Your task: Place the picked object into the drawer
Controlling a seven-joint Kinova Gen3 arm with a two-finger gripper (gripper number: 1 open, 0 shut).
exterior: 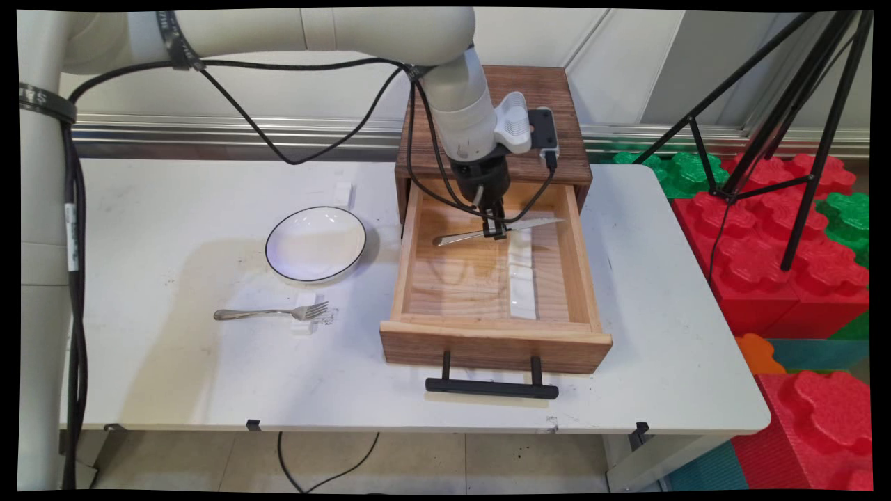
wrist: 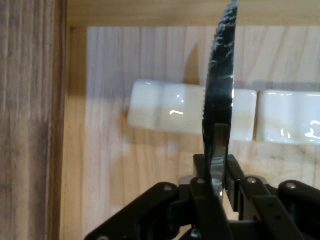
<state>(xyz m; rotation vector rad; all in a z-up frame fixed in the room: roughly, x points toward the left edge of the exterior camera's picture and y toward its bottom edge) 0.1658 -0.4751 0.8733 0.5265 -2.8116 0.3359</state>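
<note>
1. White table [exterior: 174, 376]: a rectangular top on which all smaller items are carried; a wall is seen behind it.
2. Wooden drawer cabinet [exterior: 557, 90]: a dark-topped box set at the table's far edge, right of centre.
3. Drawer [exterior: 494, 341]: pulled fully out towards the near side, with a pale wood floor and walls. A black bar handle [exterior: 491, 387] is fixed to its front panel.
4. White Kinova arm [exterior: 390, 35]: brought in from the upper left, with black cables hung from it, and bent down over the rear part of the open drawer.
5. White bowl [exterior: 315, 244]: round, with a thin dark rim, placed on the table left of the drawer and apart from it.
6. White cutlery rests [exterior: 521, 278]: glossy ceramic blocks laid in a row along the drawer floor, right of its middle; in the hand view two of them [wrist: 170, 110] are seen end to end under the blade.
7. Fork [exterior: 271, 313]: laid on the table nearer than the bowl, handle to the left, tines propped on a small white rest [exterior: 304, 323].
8. Table knife [exterior: 498, 231]: metal, with a serrated blade [wrist: 220, 85]; held level over the drawer above the far end of the rests, blade pointed right.
9. Black gripper [exterior: 495, 229]: clenched on the knife near mid-length, with the fingers [wrist: 202, 172] pressed against both flat sides.
</note>
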